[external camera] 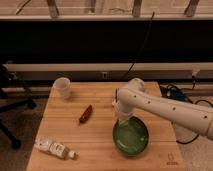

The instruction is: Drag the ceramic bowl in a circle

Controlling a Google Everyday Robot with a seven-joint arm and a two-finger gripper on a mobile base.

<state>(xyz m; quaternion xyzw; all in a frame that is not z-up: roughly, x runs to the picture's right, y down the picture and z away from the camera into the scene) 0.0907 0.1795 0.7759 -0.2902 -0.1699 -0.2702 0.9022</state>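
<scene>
The ceramic bowl (131,138) is wide, shallow, glossy green with a darker rim. It is held tilted over the wooden table (100,145) at the front right. My white arm reaches in from the right and bends down over the bowl. My gripper (123,120) points down and holds the bowl's far left rim. A small white cup (62,87) stands at the table's far left corner, well apart from the bowl.
A dark red oblong object (86,114) lies mid-table, left of the bowl. A plastic bottle (54,148) lies on its side at the front left corner. A black office chair (10,100) stands left of the table. Cables hang behind the table's far right.
</scene>
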